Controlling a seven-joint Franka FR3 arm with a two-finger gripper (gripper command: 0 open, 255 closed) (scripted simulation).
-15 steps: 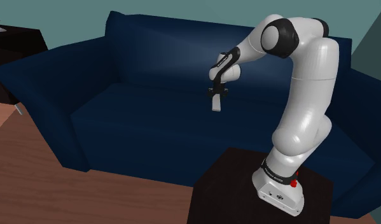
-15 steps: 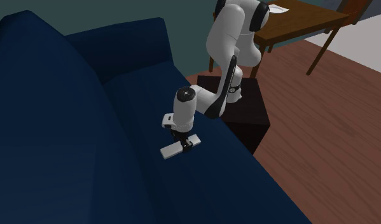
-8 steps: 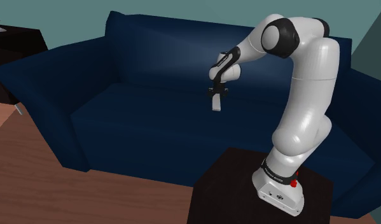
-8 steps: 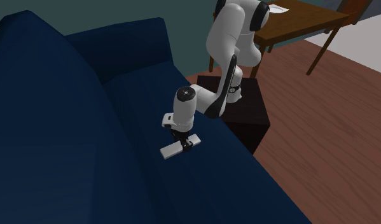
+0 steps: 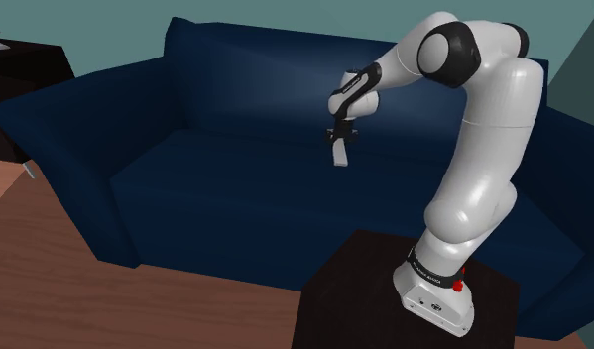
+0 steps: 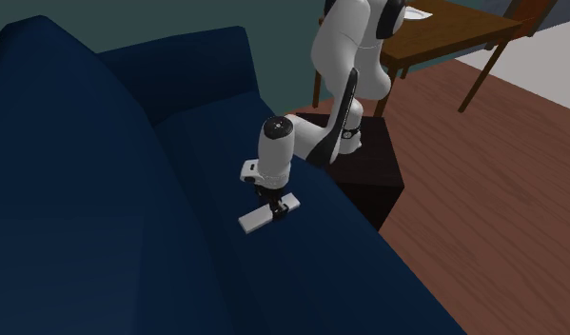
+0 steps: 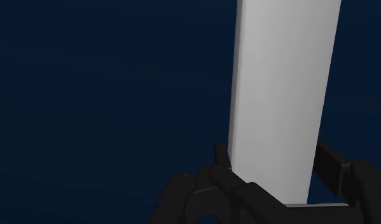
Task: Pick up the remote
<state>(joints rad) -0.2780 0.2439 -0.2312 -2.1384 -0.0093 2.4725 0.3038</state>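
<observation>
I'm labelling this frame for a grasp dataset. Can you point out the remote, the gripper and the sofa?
remote (image 7: pixel 281 89), wrist view, middle of its pale face.
gripper (image 6: pixel 279 209), second exterior view, between its fingertips, shut on the remote.
sofa (image 5: pixel 205 198), shoulder view, bare seat cushion.

A dark blue sofa (image 5: pixel 185 188) stands on the brown wooden floor (image 5: pixel 47 288).

Flat pale grey remote (image 7: pixel 281 102), pincer-clasped
</observation>
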